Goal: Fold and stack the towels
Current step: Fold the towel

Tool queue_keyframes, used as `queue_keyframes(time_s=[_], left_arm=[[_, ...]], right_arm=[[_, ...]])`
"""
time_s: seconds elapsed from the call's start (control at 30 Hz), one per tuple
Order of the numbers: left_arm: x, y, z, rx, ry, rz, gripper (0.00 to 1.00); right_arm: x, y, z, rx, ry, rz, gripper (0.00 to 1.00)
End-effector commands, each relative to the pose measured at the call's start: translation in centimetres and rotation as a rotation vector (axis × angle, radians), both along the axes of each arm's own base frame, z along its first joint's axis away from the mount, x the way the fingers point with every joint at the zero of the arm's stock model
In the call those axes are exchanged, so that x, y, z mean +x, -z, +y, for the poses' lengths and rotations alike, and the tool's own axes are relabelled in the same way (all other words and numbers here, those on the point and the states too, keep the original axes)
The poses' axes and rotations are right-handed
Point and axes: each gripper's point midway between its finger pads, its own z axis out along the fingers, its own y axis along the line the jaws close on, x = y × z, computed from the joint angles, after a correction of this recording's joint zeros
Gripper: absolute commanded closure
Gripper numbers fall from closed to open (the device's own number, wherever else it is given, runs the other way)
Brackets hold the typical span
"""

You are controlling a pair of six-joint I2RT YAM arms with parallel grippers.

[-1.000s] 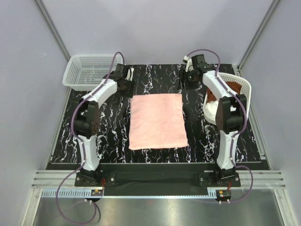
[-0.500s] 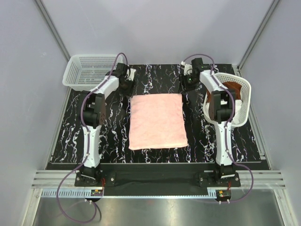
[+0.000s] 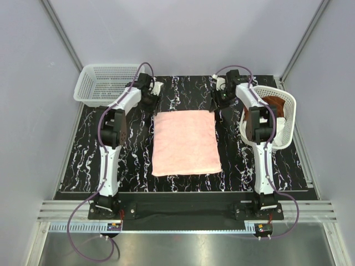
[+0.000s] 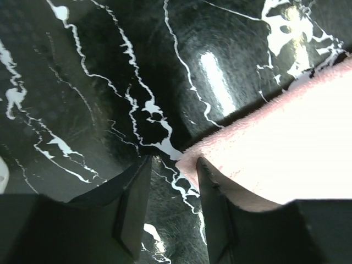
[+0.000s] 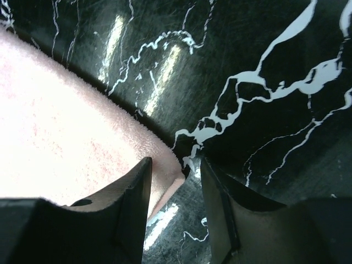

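The pale pink towel (image 3: 184, 142) lies flat in the middle of the black marbled table (image 3: 133, 160). My left gripper (image 3: 152, 101) is open just above its far left corner; that corner (image 4: 192, 157) sits at the tips of the fingers (image 4: 212, 209). My right gripper (image 3: 221, 100) is open at the far right corner, and that corner (image 5: 170, 165) lies between the fingers (image 5: 132, 209). The rust-brown towel (image 3: 277, 105) shows inside the right basket. The white towel is hidden.
An empty white mesh basket (image 3: 104, 83) stands at the far left corner. A second white mesh basket (image 3: 283, 130) stands tilted at the right edge, behind my right arm. Grey walls close in the back and sides.
Both arms have stretched further out, and both grippers now sit lower at the pink towel's far corners. The towel has not moved.
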Motion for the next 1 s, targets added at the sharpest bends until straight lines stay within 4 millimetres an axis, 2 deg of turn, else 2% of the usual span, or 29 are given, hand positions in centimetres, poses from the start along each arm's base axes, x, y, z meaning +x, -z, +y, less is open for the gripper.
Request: queue_keyframes(time_s=[0.0, 0.17, 0.2, 0.27, 0.3, 0.37, 0.4, 0.47, 0.63, 0.7, 0.77, 0.87, 0.9, 0.97], left_arm=[[-0.1, -0.7, -1.0, -0.054, 0.049, 0.001, 0.58], [-0.1, -1.1, -1.1, -0.060, 0.056, -0.003, 0.67], [0.0, -1.4, -1.2, -0.061, 0.058, -0.010, 0.76], [0.2, -1.8, -1.4, -0.065, 0.060, -0.022, 0.86], [0.3, -2.2, -1.7, -0.078, 0.066, -0.030, 0.94], [0.5, -2.7, -2.0, -0.093, 0.073, -0.041, 1.00], [0.5, -2.9, -2.2, -0.098, 0.077, -0.041, 1.00], [0.7, -3.5, -2.3, -0.105, 0.077, -0.054, 1.00], [1.8, -5.4, -1.8, -0.080, 0.044, -0.118, 1.00], [2.3, -6.8, -1.6, -0.080, 0.033, -0.160, 1.00], [2.2, -7.3, -1.5, -0.080, 0.025, -0.172, 1.00], [2.0, -9.2, -1.2, -0.072, 0.012, -0.210, 1.00], [1.9, -9.6, -1.0, -0.059, 0.004, -0.221, 1.00], [1.7, -10.3, -0.9, -0.049, 0.000, -0.241, 1.00]], right_arm=[[-0.2, -0.8, 0.6, 0.039, -0.051, -0.009, 0.52], [-0.2, -1.3, 1.0, 0.056, -0.065, -0.017, 0.61], [-0.2, -1.2, 0.8, 0.051, -0.060, -0.016, 0.66], [0.1, -1.6, 0.7, 0.042, -0.065, -0.032, 0.74], [0.1, -1.7, 0.7, 0.041, -0.069, -0.036, 0.80], [0.3, -1.9, 0.7, 0.040, -0.073, -0.048, 0.85], [0.4, -2.1, 0.7, 0.040, -0.074, -0.054, 0.88], [0.7, -2.6, 0.8, 0.045, -0.081, -0.067, 0.99], [2.0, -4.9, 1.0, 0.056, -0.083, -0.137, 1.00], [2.6, -6.3, 1.1, 0.063, -0.081, -0.172, 1.00], [2.8, -6.9, 1.2, 0.068, -0.081, -0.189, 1.00], [2.6, -7.5, 1.1, 0.066, -0.077, -0.200, 1.00], [2.7, -8.5, 1.0, 0.066, -0.071, -0.217, 1.00], [2.4, -8.3, 0.9, 0.060, -0.062, -0.222, 1.00]])
